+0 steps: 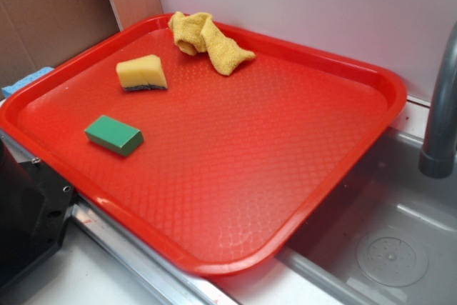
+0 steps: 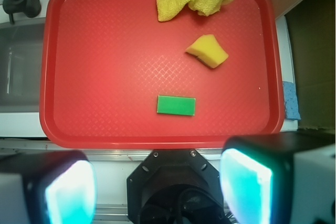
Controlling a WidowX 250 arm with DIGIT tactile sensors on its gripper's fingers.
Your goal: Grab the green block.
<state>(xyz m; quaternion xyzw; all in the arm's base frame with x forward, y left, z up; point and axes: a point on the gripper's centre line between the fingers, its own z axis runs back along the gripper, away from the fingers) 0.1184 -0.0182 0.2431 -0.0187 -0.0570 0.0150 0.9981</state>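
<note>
The green block (image 1: 113, 135) lies flat on the red tray (image 1: 235, 169), near its left front edge. In the wrist view the green block (image 2: 176, 105) sits in the lower middle of the tray (image 2: 94, 77). My gripper (image 2: 157, 187) is open and empty, high above the robot base, well short of the block. Its two fingertips (image 2: 71, 192) show at the bottom corners with a wide gap between them. The gripper is out of the exterior view.
A yellow sponge (image 1: 142, 73) and a crumpled yellow cloth (image 1: 208, 41) lie at the tray's far side. A grey sink (image 1: 389, 241) with a faucet (image 1: 439, 119) is to the right. The black robot base (image 2: 176, 187) is below the gripper.
</note>
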